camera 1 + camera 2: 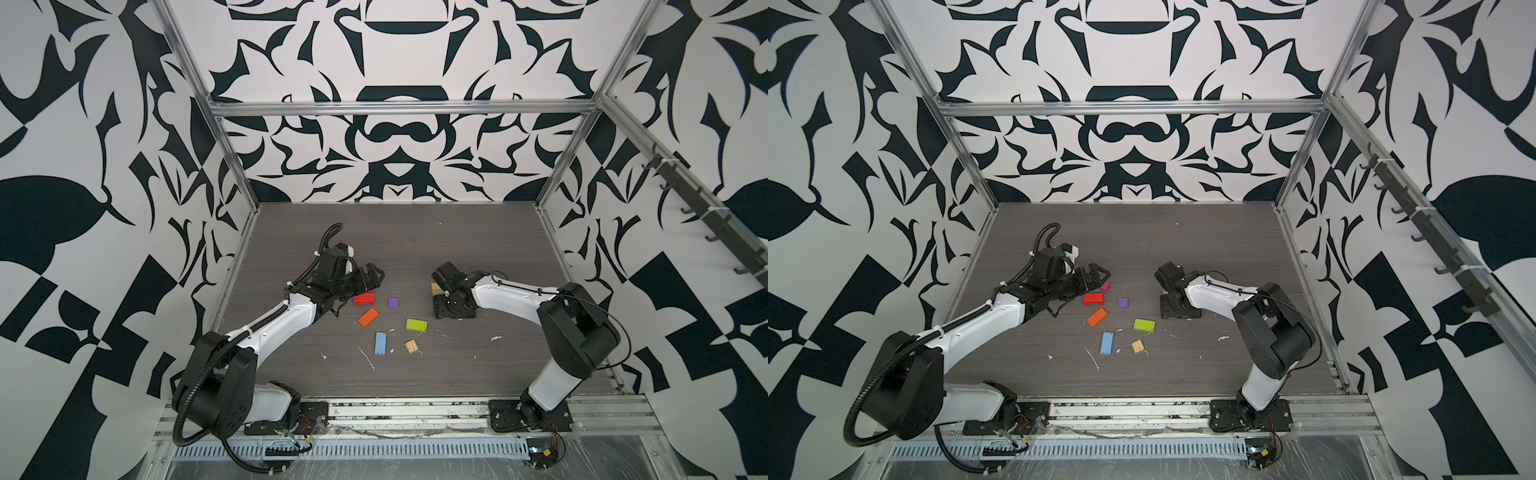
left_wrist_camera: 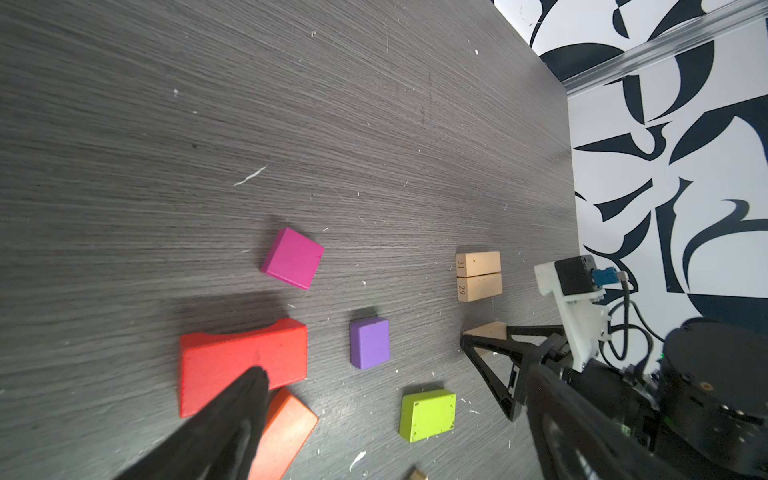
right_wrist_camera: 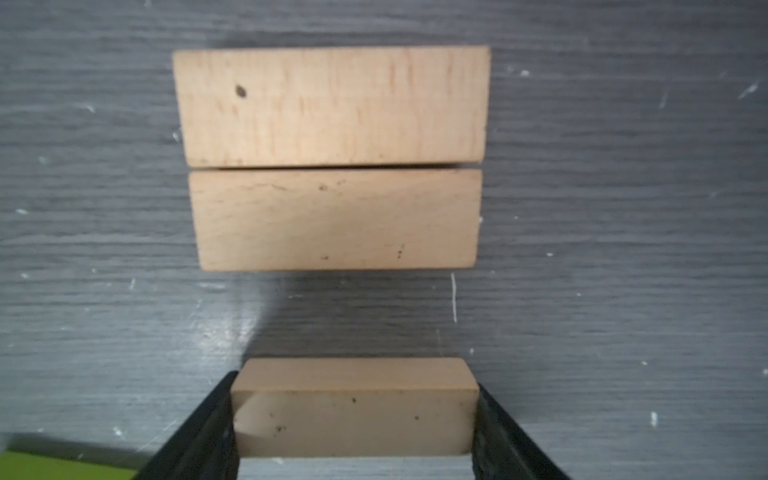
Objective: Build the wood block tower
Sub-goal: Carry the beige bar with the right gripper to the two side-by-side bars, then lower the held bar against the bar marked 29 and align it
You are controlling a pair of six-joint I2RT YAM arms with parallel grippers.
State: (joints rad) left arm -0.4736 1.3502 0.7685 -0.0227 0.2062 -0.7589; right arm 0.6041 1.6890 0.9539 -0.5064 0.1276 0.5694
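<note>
- Left arm, looming lower left, ends in left tool, spread wide and empty beside red arched wooden block, probably its next pick.
- Centre: loose coloured wooden blocks lie unstacked.
- Right: right tool clamps tan wooden plank near two-plank tower base, likely to widen it.

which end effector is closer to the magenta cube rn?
Left. The left end effector sits right beside the magenta cube, open; the right end effector is well away, gripping a tan plank.
</note>
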